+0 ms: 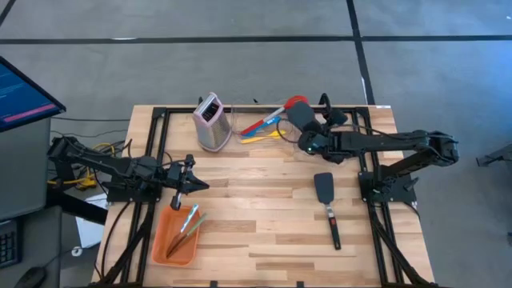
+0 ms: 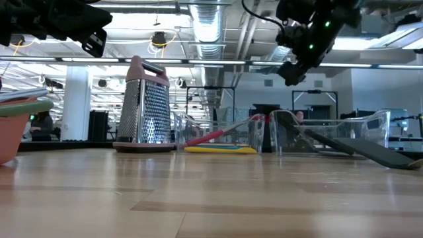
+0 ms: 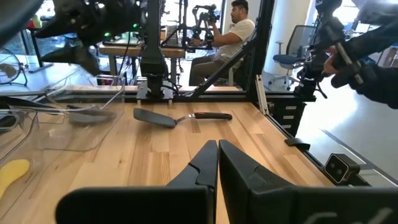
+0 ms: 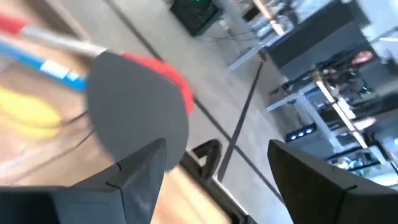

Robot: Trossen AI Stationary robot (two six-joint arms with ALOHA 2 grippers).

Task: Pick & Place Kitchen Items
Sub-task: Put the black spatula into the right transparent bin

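Observation:
My right gripper [image 1: 306,134] [image 4: 214,168] is open and hangs above the clear bin [image 1: 256,108] at the table's far edge. In the bin lies a black spatula, and in another clear bin to its left lie a red long-handled spoon [image 1: 276,114], a yellow spoon [image 1: 258,138] and a blue-handled tool [image 4: 53,68]. That spatula's blade [image 4: 137,118] shows just beyond one finger, lying over the red spoon's bowl. A second black spatula [image 1: 326,200] [image 3: 155,117] lies flat on the table. My left gripper [image 1: 194,184] [image 3: 217,155] is shut and empty, in the air just beyond the far end of the orange tray [image 1: 164,240], which holds thin tools [image 1: 189,220].
A metal box grater with a pink top [image 1: 211,122] [image 2: 144,106] stands upright left of the bins. The bin [image 2: 344,132] with the black spatula shows to the right in the low view. Bare wood lies in the table's middle and near part [image 1: 256,216]. A person [image 3: 233,31] sits beyond the table.

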